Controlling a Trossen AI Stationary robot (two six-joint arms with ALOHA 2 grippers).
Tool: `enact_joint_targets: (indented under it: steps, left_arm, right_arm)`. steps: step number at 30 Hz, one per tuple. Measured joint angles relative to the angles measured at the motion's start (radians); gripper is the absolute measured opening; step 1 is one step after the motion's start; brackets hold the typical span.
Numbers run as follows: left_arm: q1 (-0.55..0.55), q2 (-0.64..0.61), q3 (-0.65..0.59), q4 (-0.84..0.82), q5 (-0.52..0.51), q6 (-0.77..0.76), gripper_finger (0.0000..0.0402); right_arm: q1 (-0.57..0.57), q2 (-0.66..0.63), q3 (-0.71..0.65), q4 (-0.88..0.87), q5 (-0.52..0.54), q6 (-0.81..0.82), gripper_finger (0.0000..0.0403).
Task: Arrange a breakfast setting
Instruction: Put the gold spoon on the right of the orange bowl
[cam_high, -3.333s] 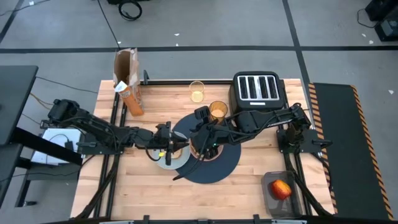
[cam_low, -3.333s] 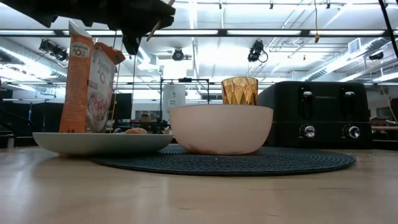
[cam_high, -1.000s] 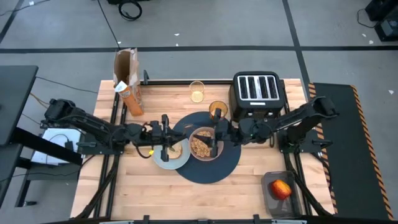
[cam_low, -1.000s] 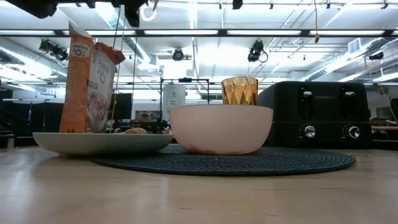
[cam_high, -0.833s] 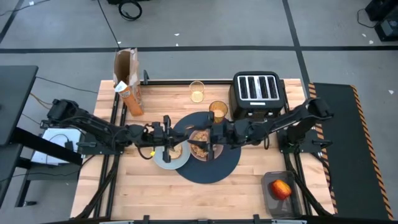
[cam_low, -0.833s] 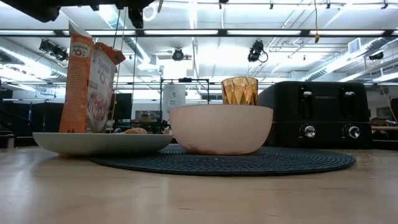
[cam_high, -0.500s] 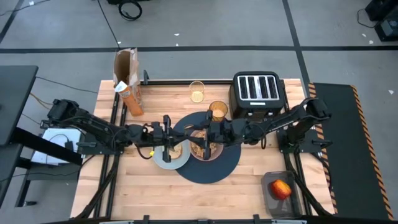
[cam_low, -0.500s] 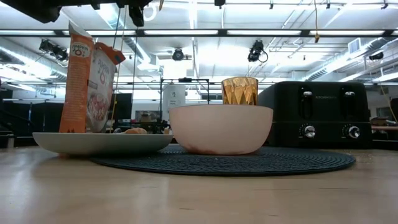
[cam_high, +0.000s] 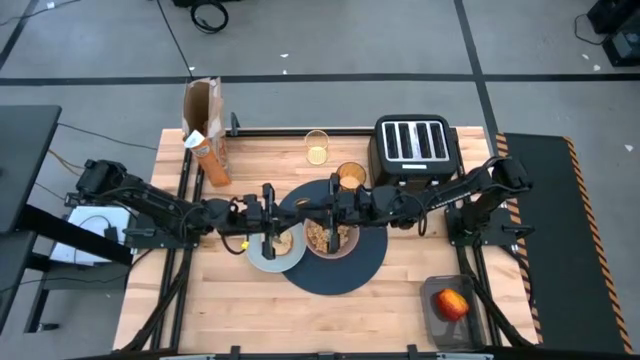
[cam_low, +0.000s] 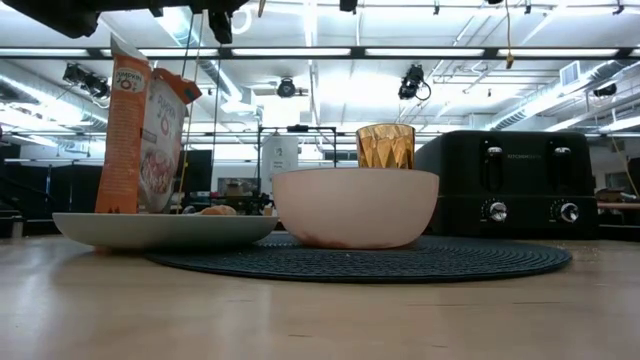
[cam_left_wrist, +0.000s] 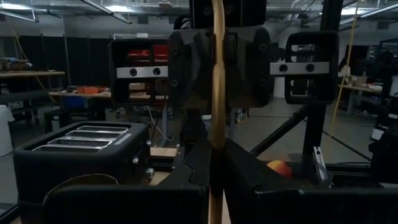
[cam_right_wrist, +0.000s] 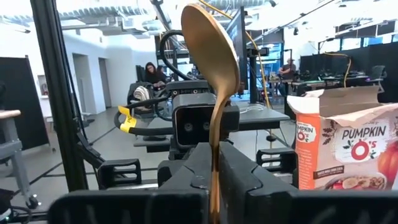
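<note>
A gold spoon (cam_right_wrist: 209, 56) stands upright in the air, bowl end up, above the gap between the pale plate (cam_high: 262, 262) and the pinkish bowl (cam_high: 325, 240) of cereal. My left gripper (cam_left_wrist: 213, 168) and my right gripper (cam_right_wrist: 214, 180) face each other and are both shut on the spoon. The bowl rests on the navy placemat (cam_high: 350, 272). A bagel (cam_high: 285, 240) lies on the plate. The amber tumbler (cam_high: 350, 177) stands at the mat's far edge. A red apple (cam_high: 451, 303) lies at the table's near right. My left gripper pinches the spoon's handle (cam_left_wrist: 214, 134) between its two fingers, coming level from the table's left. The spoon stands upright, edge-on to this view, lifted clear. My right gripper pinches the handle (cam_right_wrist: 214, 152) below the spoon's bowl end, level from the table's right. The bowl end rises above its fingers.
A black four-slot toaster (cam_high: 412, 145) stands at the far right. An orange cereal box (cam_high: 205, 140) stands at the far left. A clear glass (cam_high: 316, 147) is near the far edge. The apple sits in a dark tray (cam_high: 448, 318).
My right gripper has turned level over the bowl, at the spoon held by my left gripper. The spoon has been raised and turned upright.
</note>
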Motion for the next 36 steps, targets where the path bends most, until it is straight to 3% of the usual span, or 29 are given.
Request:
enact_joint_targets:
  steps: [5,11,14,26,36]
  left_arm:
    - [0.0,0.0,0.0,-0.001,-0.004,-0.003,0.0028]
    - [0.0,0.0,0.0,0.007,0.002,0.004,0.0028]
    - [0.001,0.0,0.0,0.009,0.0,0.003,0.0029]
    - [0.027,0.027,-0.001,0.046,0.002,0.001,0.0029]
    - [0.031,0.065,0.001,0.085,0.004,-0.005,0.0026]
  right_arm:
    - [-0.006,0.0,0.0,-0.001,-0.003,0.013,0.0018]
    - [-0.007,0.0,0.0,0.0,-0.07,0.001,0.0086]
    - [-0.007,0.0,0.0,0.002,-0.059,-0.001,0.0098]
    - [-0.017,0.0,0.0,0.006,-0.037,-0.001,0.005]
    - [-0.021,0.0,0.0,0.0,-0.047,-0.004,0.0058]
